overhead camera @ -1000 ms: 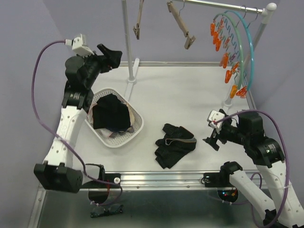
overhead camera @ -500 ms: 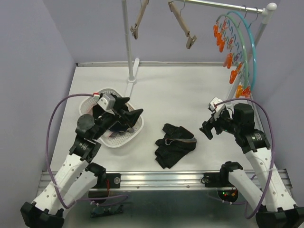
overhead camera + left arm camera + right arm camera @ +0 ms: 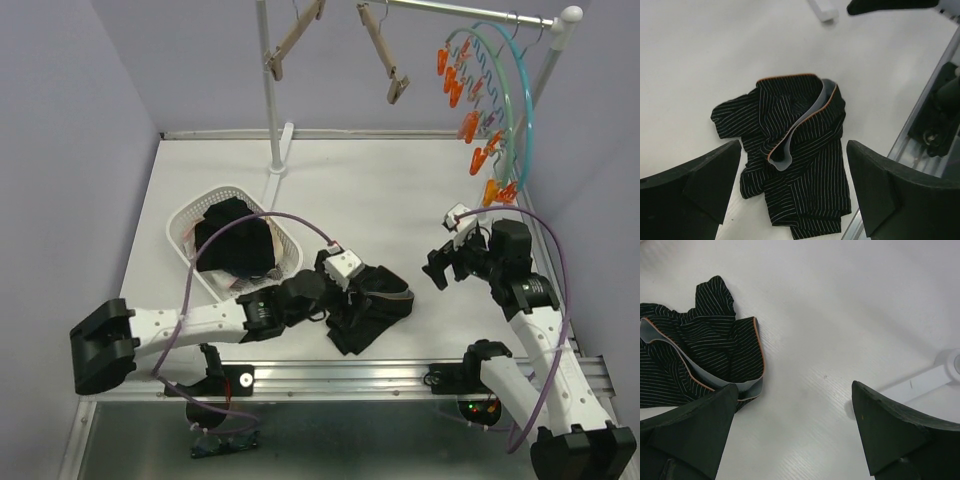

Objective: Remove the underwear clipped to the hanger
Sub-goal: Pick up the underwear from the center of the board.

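A black pinstriped pair of underwear (image 3: 380, 305) with a grey waistband lies crumpled on the table near the front; it shows in the left wrist view (image 3: 790, 150) and the right wrist view (image 3: 700, 355). My left gripper (image 3: 345, 295) is open and empty, well above its left side, with the jaws wide apart. My right gripper (image 3: 438, 270) is open and empty over bare table to the right of it (image 3: 794, 390). Two wooden clip hangers (image 3: 290, 45) (image 3: 385, 55) and a round hanger with orange clips (image 3: 500, 110) hang from the rail, with no cloth on them.
A white basket (image 3: 185, 215) at the left holds black garments (image 3: 235, 245). The rack's white pole and foot (image 3: 272, 150) stand at the back, and its other foot is at the right (image 3: 920, 382). The metal front rail (image 3: 400, 370) runs along the near edge.
My left arm came from high at the back left, over the basket, and down towards the striped underwear. My right gripper shifted only slightly. The wooden hangers swing a little.
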Action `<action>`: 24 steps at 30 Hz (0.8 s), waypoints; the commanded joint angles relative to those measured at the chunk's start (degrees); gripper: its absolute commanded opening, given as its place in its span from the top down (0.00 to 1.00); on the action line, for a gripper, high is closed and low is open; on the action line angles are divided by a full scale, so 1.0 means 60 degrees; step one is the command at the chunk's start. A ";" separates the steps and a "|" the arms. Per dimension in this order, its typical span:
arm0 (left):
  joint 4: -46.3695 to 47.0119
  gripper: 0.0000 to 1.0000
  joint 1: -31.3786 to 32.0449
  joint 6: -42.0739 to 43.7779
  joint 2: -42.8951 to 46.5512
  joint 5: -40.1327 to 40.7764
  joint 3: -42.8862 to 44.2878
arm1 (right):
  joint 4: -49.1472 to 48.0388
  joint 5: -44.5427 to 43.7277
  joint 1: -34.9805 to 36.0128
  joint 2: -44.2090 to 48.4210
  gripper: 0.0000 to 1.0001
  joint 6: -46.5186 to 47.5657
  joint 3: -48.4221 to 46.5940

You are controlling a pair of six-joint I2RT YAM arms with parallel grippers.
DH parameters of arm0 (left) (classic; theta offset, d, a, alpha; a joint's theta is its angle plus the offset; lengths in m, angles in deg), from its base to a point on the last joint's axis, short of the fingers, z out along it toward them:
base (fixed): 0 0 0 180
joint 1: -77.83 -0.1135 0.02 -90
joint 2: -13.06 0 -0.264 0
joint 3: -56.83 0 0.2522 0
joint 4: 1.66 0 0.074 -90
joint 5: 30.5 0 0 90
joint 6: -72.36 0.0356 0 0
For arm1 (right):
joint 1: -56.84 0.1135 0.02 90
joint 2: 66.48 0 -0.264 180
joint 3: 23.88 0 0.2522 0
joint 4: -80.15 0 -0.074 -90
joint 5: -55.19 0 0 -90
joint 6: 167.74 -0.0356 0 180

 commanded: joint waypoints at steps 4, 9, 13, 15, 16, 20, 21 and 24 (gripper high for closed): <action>0.0836 0.01 0.0822 0.0181 -0.2723 0.2300 0.0848 | -0.0607 0.0183 -0.0326 0.0082 0.00 -0.0065 0.0143; 0.1176 0.01 0.0866 0.0752 -0.4524 0.2111 0.1650 | -0.0593 0.0345 -0.0458 0.0155 0.00 -0.0065 0.0143; 0.0855 0.08 0.0954 0.0929 -0.6002 0.2066 0.2414 | -0.0593 0.0360 -0.0605 0.0228 0.00 -0.0065 0.0158; 0.0635 0.15 0.0984 0.0753 -0.6400 0.2373 0.2766 | -0.0593 0.0389 -0.0664 0.0258 0.00 -0.0065 0.0158; 0.0533 0.22 0.0998 0.0651 -0.6648 0.2461 0.2810 | -0.0593 0.0389 -0.0693 0.0272 0.00 -0.0065 0.0158; 0.0605 0.84 0.1013 0.0460 -0.6798 0.2709 0.2665 | -0.0593 0.0447 -0.0737 0.0316 0.00 -0.0051 0.0158; 0.0605 0.96 0.1042 0.0329 -0.6652 0.2856 0.2621 | -0.0593 0.0447 -0.0751 0.0317 0.00 -0.0065 0.0158; 0.0620 1.00 0.1042 0.0342 -0.6213 0.3106 0.2372 | -0.0593 0.0447 -0.0752 0.0346 0.00 -0.0051 0.0158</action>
